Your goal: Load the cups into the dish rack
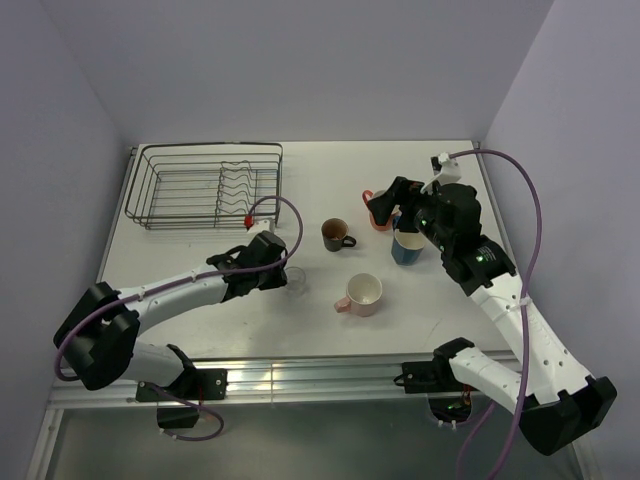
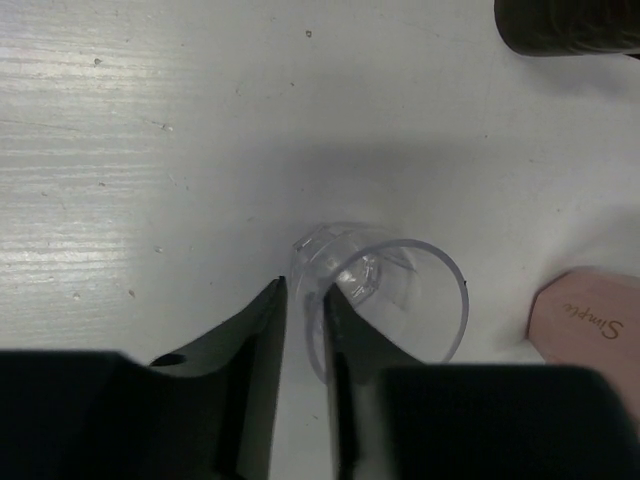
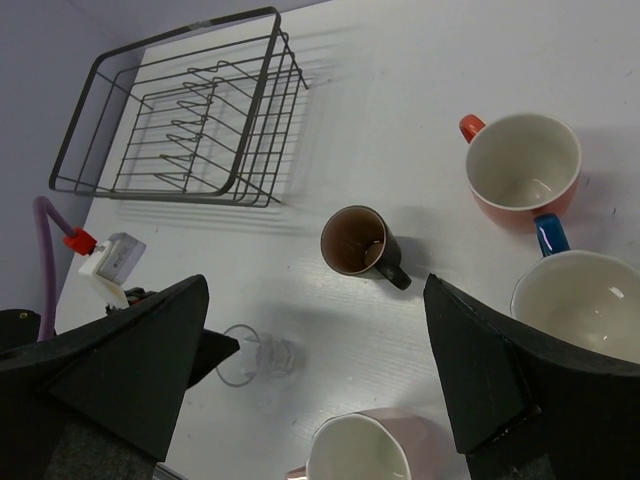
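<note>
Left wrist: left gripper [image 2: 303, 290] straddles glass tumbler [image 2: 350, 265] wall; top external unclear.

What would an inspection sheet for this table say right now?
Surface: white table, lightly scuffed.
Job's things: dish rack far left, nothing in it; dark brown mug, pink mug, orange mug, blue mug and glass tumbler all upright on the table.
Clutter: nothing seen.
Grippers: left gripper astride the tumbler's rim, gap narrow, grip unconfirmed; right gripper wide open, empty, above the orange and blue mugs.
Cables: left purple cable loops near the rack; right purple cable arcs along the right arm.
Surroundings: pale walls on three sides; metal rail at the near edge.
</note>
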`<state>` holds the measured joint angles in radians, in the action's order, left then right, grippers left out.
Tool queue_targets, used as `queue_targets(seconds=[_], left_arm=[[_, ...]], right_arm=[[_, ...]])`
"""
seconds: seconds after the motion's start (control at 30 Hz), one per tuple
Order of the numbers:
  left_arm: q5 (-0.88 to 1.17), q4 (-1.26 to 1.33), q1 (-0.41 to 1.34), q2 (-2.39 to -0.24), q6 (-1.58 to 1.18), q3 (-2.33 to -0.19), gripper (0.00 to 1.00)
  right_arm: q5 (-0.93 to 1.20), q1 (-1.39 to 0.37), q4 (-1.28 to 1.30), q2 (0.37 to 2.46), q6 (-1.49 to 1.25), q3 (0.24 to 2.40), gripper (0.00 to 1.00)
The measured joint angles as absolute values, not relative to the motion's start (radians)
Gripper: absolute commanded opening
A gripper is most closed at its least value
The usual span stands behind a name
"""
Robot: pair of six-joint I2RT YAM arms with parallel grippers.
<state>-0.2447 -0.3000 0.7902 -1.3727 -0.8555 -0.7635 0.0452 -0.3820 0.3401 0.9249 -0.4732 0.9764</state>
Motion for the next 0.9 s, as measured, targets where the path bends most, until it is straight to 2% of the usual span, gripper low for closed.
queue_targets(seconds=[0.07, 0.1, 0.13, 0.37, 0.47, 0.7, 0.9], left_arm=[[-0.245, -0.301, 0.79, -1.373, -0.86, -0.764, 0.14], [-0.246, -0.302, 0.79, -1.373, -0.859, -0.764, 0.03], [-0.245, -0.304, 0.79, -1.374, -0.863, -0.765, 0.0], [-0.22, -0.318, 0.782, -1.36, -0.851, -0.781, 0.0], [-0.118, -0.299, 0.729, -1.289, -0.849, -0.775, 0.0], [0.325, 0.012, 0.397, -1.035, -0.91, -0.659, 0.0], [0.695, 0.51, 0.244, -1.1, -1.188, -0.532, 0.0]], right_arm=[[0.045, -0.382, 0.341, 0.926, -0.473, 0.976, 0.96], [0.045, -0.382, 0.343, 0.927, -0.473, 0.976, 0.96], [0.045, -0.382, 0.345, 0.929, -0.473, 0.977, 0.96], [0.045, -0.394, 0.361, 0.953, -0.471, 0.999, 0.96], [0.046, -0.411, 0.362, 0.96, -0.466, 1.015, 0.96], [0.098, -0.46, 0.344, 0.975, -0.454, 1.043, 0.96], [0.209, -0.503, 0.253, 1.003, -0.456, 1.057, 0.96]])
